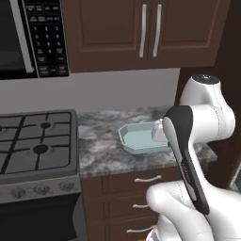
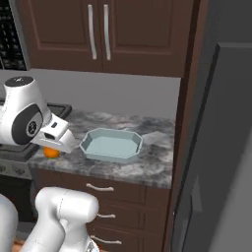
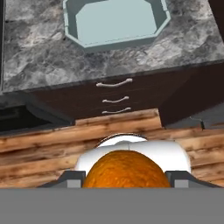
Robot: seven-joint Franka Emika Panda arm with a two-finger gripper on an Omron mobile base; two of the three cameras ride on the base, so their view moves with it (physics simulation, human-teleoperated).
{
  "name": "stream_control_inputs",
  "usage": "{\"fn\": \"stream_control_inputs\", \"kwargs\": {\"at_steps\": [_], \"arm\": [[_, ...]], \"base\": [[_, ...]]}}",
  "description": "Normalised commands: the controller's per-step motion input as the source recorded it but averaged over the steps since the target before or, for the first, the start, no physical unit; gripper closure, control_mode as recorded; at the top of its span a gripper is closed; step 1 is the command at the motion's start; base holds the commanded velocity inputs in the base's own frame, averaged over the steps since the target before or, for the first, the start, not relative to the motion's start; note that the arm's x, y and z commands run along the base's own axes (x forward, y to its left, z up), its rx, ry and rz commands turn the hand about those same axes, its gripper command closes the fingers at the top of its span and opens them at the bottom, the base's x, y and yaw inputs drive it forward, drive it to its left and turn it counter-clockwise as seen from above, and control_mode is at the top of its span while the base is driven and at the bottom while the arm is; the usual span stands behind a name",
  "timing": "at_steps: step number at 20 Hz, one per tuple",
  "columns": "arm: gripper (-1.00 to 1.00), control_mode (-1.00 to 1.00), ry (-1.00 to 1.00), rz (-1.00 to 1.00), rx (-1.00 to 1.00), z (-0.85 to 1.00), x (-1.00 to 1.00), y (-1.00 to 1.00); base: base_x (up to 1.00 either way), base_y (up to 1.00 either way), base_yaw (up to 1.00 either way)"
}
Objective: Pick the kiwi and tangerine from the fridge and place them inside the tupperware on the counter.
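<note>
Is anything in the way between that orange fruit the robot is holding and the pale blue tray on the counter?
Nothing visible is. The gripper is shut on the bright orange tangerine, and the shallow pale blue-teal tupperware sits open and empty on the grey-and-white marbled counter, with bare stone between them.

Tupperware (image 2: pixel 112 144) sits open-topped w/ bare counter (image 2: pixel 142 167) around it (upper cabinets (image 2: pixel 98 34) overhang above).

Dark wood cabinets (image 1: pixel 146 33), plank floor (image 3: pixel 52 148)
</note>
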Motion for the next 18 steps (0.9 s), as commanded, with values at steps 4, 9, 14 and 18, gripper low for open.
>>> {"fn": "stream_control_inputs", "kwargs": {"at_steps": [4,9,14,18], "arm": [[1.0,1.0,0.0,0.0,0.0,0.0,0.0,0.0],[1.0,-1.0,0.29,-0.05,0.0,-0.41,0.4,0.0],[1.0,-1.0,0.12,0.02,0.0,-0.69,0.59,0.0],[1.0,-1.0,0.0,0.03,0.0,-0.54,0.7,0.0]], "base": [[0.62,0.0,-0.31],[0.11,0.0,-0.04],[0.0,0.0,0.0],[0.0,0.0,0.0]]}}
